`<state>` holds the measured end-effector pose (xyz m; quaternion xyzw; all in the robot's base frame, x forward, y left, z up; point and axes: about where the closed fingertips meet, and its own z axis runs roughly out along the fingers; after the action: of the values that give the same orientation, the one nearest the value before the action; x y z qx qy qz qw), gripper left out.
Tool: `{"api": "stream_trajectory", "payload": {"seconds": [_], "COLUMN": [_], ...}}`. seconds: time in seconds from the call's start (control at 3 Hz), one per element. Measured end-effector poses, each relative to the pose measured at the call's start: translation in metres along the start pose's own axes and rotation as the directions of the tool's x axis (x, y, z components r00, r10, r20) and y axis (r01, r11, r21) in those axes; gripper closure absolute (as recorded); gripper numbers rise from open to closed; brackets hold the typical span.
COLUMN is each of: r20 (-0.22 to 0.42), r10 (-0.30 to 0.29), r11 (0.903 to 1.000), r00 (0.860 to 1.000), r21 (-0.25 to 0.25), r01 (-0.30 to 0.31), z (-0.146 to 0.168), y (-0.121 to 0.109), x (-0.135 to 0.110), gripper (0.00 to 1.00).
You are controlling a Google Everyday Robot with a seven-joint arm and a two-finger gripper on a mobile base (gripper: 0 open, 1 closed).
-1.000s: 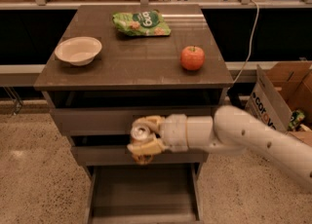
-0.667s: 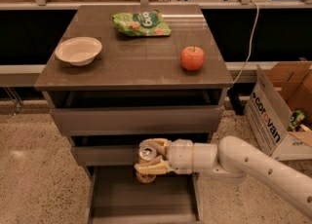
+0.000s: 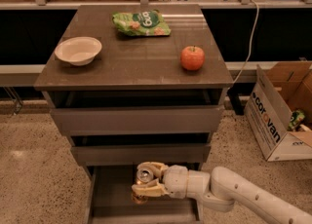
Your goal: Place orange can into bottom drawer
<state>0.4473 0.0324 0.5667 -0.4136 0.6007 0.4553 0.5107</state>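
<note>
1. The gripper [image 3: 143, 179] is clamped around the orange can [image 3: 145, 174], which stands upright, pull-tab end up.
2. The can sits over the open bottom drawer [image 3: 109, 196], its base near the floor; whether they touch is unclear.

A: Where does the one camera stand?
B: In front of the drawer unit, raised. It looks forward and down onto the tabletop [image 3: 136, 67] and the drawer fronts.
A: Close?
B: Middling; the whole unit fits. The claw [image 3: 144, 179], clasped on the orange can [image 3: 144, 174], sits in the frame's lower middle — over the bottom drawer [image 3: 114, 199].
</note>
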Motion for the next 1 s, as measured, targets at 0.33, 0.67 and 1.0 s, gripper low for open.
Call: {"api": "stream_trajectory", "payload": {"seconds": [0.33, 0.67, 1.0], "r20": [-0.086, -0.202, -0.246], "r10": [-0.061, -0.209, -0.324], "r11": [0.9941, 0.9275, 0.8677], "r00": [0.994, 0.957, 0.913], "r21": [0.085, 0.269, 0.307], "r01": [0.068, 0.26, 0.391], "z": [-0.009, -0.035, -0.05], "y": [-0.025, -0.097, -0.14], "x": [0.028, 0.087, 0.121], "gripper": [1.0, 1.0, 1.0]}}
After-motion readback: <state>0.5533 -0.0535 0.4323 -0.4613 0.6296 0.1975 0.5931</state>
